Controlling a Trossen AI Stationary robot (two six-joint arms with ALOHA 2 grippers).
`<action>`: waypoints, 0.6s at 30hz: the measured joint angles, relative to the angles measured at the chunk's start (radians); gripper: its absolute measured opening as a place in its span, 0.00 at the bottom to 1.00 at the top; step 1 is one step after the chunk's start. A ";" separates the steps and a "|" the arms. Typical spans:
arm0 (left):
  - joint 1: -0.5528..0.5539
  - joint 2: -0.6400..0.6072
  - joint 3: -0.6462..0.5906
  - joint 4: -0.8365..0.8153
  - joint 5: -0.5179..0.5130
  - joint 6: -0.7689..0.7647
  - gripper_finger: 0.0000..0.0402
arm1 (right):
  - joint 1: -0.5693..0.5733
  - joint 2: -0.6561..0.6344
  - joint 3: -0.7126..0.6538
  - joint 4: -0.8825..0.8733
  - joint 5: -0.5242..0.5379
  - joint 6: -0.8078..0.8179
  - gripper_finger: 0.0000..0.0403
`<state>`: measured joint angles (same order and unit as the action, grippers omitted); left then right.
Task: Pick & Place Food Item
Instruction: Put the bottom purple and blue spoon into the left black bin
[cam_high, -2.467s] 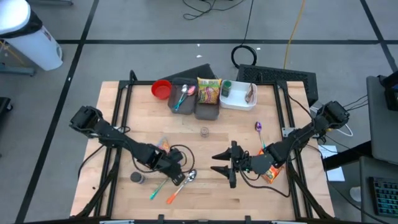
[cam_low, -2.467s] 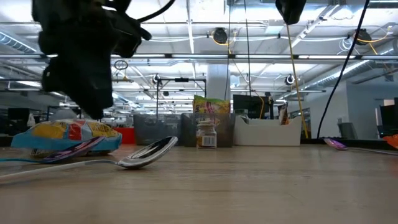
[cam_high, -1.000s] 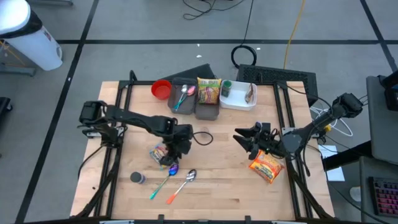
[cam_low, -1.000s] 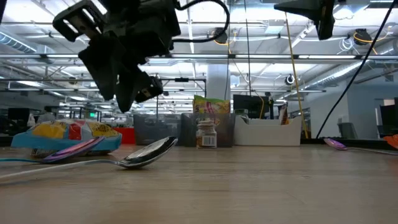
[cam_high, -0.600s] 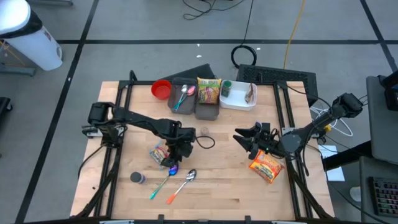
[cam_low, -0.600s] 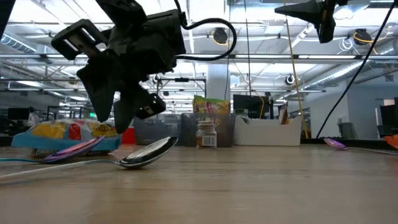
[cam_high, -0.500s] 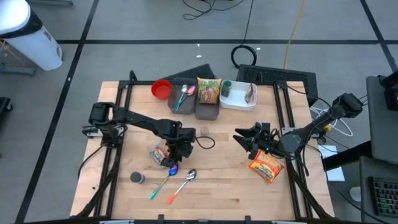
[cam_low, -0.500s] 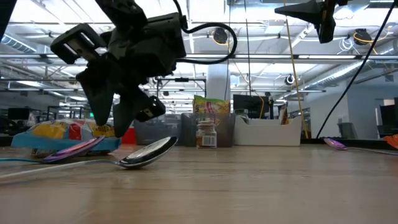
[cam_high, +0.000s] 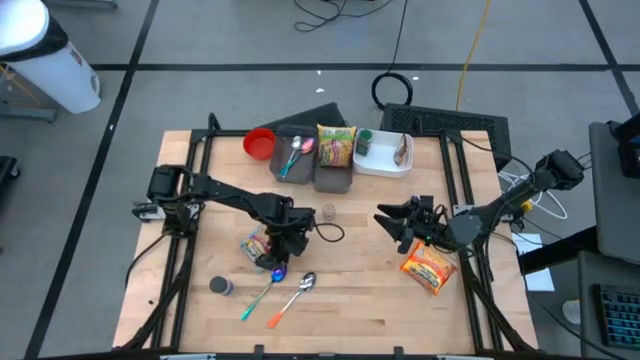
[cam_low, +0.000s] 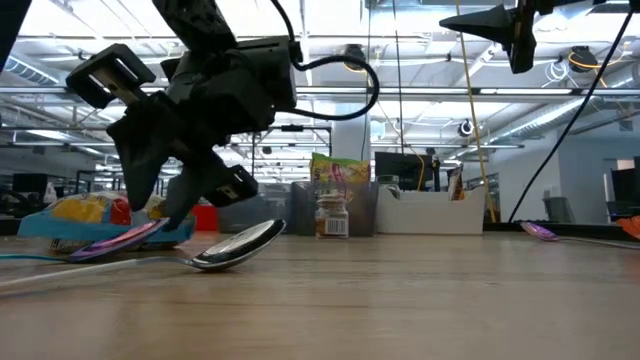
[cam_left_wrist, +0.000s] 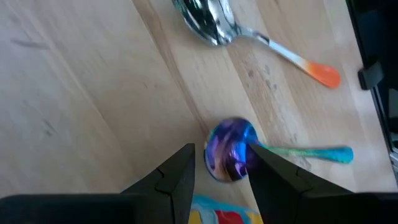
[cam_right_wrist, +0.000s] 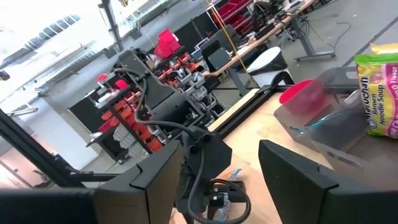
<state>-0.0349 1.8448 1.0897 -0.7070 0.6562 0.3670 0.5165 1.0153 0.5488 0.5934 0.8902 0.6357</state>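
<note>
A yellow, red and blue snack packet (cam_high: 256, 244) lies flat on the table left of centre. Beside it lies a spoon with a purple bowl (cam_left_wrist: 229, 148) and a teal handle (cam_left_wrist: 311, 154). My left gripper (cam_left_wrist: 225, 167) slants down over that bowl, open, one finger on each side of it; the packet's edge (cam_left_wrist: 208, 216) lies just behind the fingers. I cannot tell whether a finger touches the bowl. My right gripper (cam_right_wrist: 221, 149) stands open and level, raised above the table's right half, with nothing between its fingers. An orange packet (cam_high: 428, 268) lies flat below it.
A silver spoon with an orange handle (cam_high: 300, 289) lies near the purple one. A small jar (cam_high: 328, 211) stands mid-table and a dark cylinder (cam_high: 220, 286) at the near left. Along the far edge are a red bowl (cam_high: 260, 143), grey bins (cam_high: 333, 178) with a noodle packet (cam_high: 336, 146), and a white tray (cam_high: 385, 160).
My left gripper has gone down toward the purple spoon bowl beside the snack packet and has turned.
</note>
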 joint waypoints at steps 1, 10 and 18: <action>-0.001 0.002 0.000 0.000 0.000 0.002 0.37 | -0.002 0.000 0.000 0.000 0.000 0.000 0.52; -0.001 0.004 0.000 0.003 -0.011 0.004 0.25 | -0.006 0.000 0.000 -0.001 -0.001 0.000 0.52; -0.001 0.004 0.000 0.004 -0.012 0.005 0.05 | -0.006 0.000 0.000 -0.001 -0.001 0.000 0.52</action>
<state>-0.0359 1.8484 1.0897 -0.7030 0.6437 0.3717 0.5102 1.0153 0.5488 0.5926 0.8890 0.6353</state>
